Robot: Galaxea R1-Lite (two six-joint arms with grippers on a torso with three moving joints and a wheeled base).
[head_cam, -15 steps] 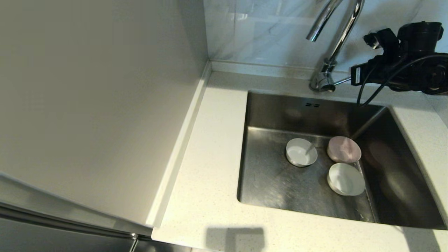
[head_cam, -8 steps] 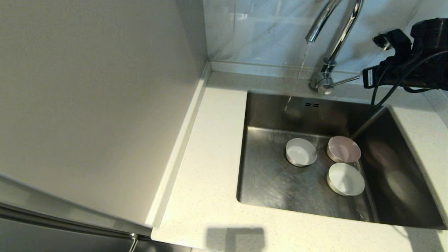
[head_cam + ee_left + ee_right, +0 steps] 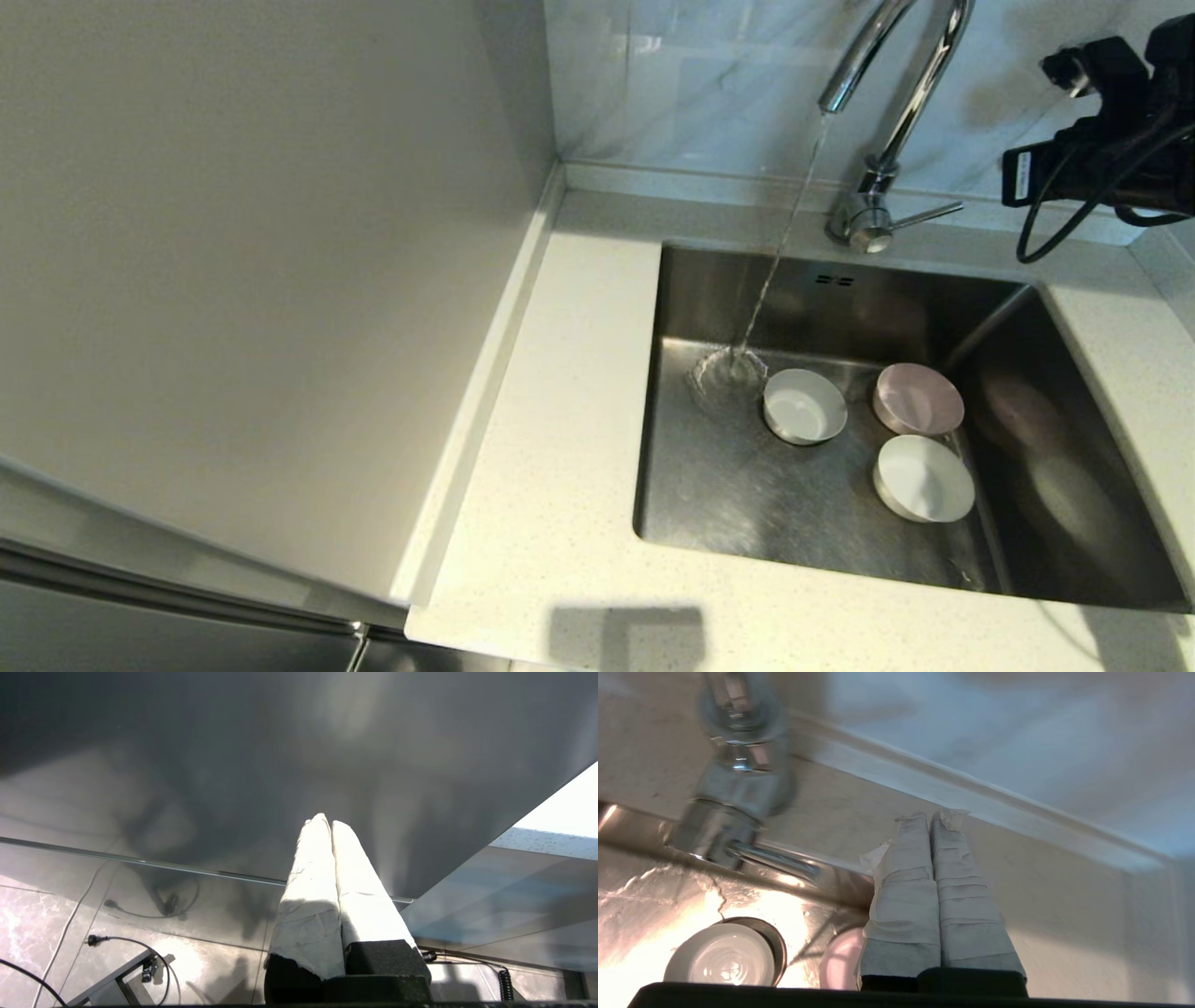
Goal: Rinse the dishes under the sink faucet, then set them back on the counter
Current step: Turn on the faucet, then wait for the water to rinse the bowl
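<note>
The left claw (image 3: 327, 823) is parked below the bench (image 3: 541, 448), fingers pressed together. Water runs from the faucet (image 3: 882, 121) onto the sink (image 3: 747, 485) floor just beside the white bowl (image 3: 804, 406); pink bowl (image 3: 918, 399) and grey-white bowl (image 3: 923, 478) sit right. The right claw (image 3: 931, 816), pinched empty, hovers right of the lever (image 3: 924, 217).

Faucet (image 3: 896, 93) – glossy chrome; sink (image 3: 728, 485) brushed steel; counter (image 3: 560, 448) speckled stone.

head view pretty evenly lit, soft square shadow on the worktop (image 3: 560, 523) front edge | faucet (image 3: 733, 779) smeared with blur beside the right pincer (image 3: 931, 814) | hot glare off the sink (image 3: 640, 914) floor below it | left wrist view dim, murky reflections
</note>
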